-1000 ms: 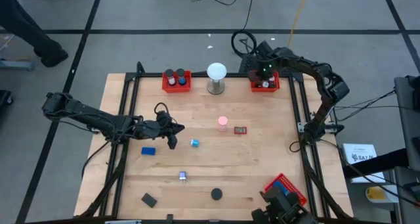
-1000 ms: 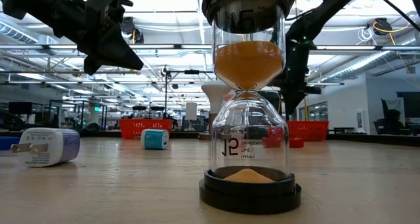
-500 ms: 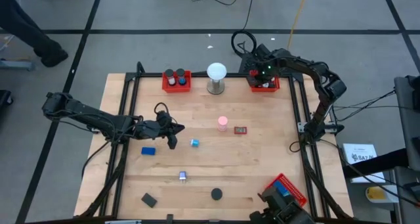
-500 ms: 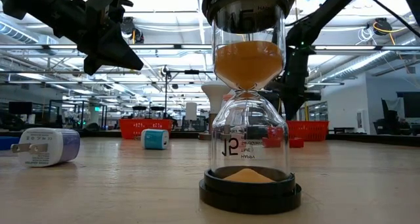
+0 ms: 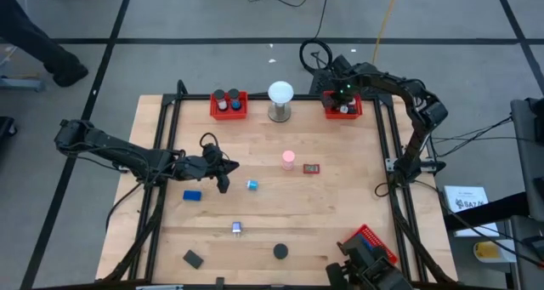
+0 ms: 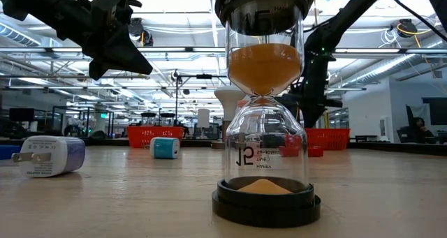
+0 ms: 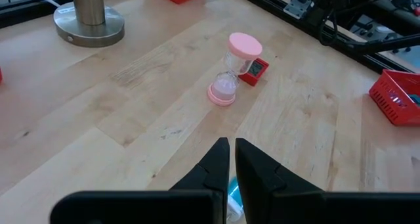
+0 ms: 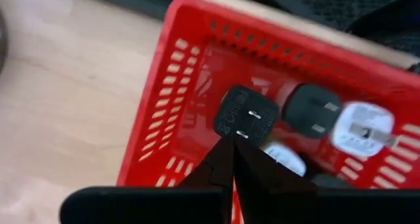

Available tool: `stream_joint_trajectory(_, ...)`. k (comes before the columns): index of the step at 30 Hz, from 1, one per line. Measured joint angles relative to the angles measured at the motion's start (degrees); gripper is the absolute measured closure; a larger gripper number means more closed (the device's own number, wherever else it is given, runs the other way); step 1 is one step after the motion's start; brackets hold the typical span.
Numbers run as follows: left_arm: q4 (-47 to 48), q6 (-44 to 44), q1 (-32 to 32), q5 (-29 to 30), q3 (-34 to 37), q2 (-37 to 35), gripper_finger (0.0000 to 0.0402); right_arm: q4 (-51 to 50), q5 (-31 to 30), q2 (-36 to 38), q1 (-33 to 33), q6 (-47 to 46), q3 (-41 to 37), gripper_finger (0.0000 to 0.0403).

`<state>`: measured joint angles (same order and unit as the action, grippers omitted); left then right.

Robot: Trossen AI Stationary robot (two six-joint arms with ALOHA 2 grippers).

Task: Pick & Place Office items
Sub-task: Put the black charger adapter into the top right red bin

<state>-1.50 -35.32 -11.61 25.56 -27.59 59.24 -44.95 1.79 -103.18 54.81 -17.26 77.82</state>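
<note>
Office items lie scattered on the wooden table: a pink hourglass (image 5: 289, 159), a small red block (image 5: 311, 168), a blue block (image 5: 192, 196), a light blue block (image 5: 252, 184), a white plug (image 5: 237, 228), a black-capped hourglass (image 5: 280, 251) and a black block (image 5: 193, 258). My left gripper (image 5: 223, 178) hangs shut above the table, just left of the light blue block (image 7: 231, 188). My right gripper (image 8: 231, 152) is shut over the far right red tray (image 5: 342, 105), its tips at a black plug (image 8: 246, 115) among other plugs. My right gripper points down into the far right tray. Its shut fingertips (image 8: 223, 159) stand at the edge of the black plug's pronged face (image 8: 241, 133). Whether they touch it, I cannot tell.
A white globe lamp (image 5: 280, 100) stands at the far edge between the far left red tray (image 5: 229, 105), which holds items, and the far right one. A third red tray (image 5: 370, 243) sits tilted at the near right corner. Bare wood lies right of the small red block.
My right arm has shifted a little toward the table's left while staying over the far right tray. My left arm has kept still.
</note>
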Motion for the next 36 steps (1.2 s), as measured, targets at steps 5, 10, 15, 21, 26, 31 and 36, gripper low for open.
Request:
stream_joint_trajectory(5, 0.0, -0.3, 0.0, 0.0, 0.0, 0.0, 0.0376, 1.3, -0.3, 0.6, 0.0, 0.4, 0.0, 0.0401)
stream_joint_trajectory(10, 0.0, -0.9, 0.0, 0.0, 0.0, 0.0, 0.0376, -1.6, 0.0, 1.3, -0.1, 1.3, 0.0, 0.0401)
stream_joint_trajectory(15, 0.0, -0.8, 0.0, 0.0, 0.0, 0.0, 0.0376, -1.0, 1.3, 1.0, -0.1, 1.1, -0.8, 0.0402)
stream_joint_trajectory(21, 0.0, -0.8, 0.0, 0.0, 0.0, 0.0, 0.0376, 2.4, 1.2, 0.9, 0.0, -0.2, -4.3, 0.0403)
stream_joint_trajectory(26, 0.0, -0.9, 0.0, 0.0, 0.0, 0.0, 0.0376, 7.2, 1.2, 0.9, 0.5, -2.5, -6.5, 0.0403)
stream_joint_trajectory(31, 0.0, -0.9, 0.0, 0.0, 0.0, 0.0, 0.0376, 9.1, -0.4, 0.9, 0.6, -2.6, -6.8, 0.0403)
stream_joint_trajectory(36, 0.0, -1.3, 0.0, 0.0, 0.0, 0.0, 0.0376, 9.2, -0.3, 2.8, 0.5, -2.6, -6.8, 0.0403)
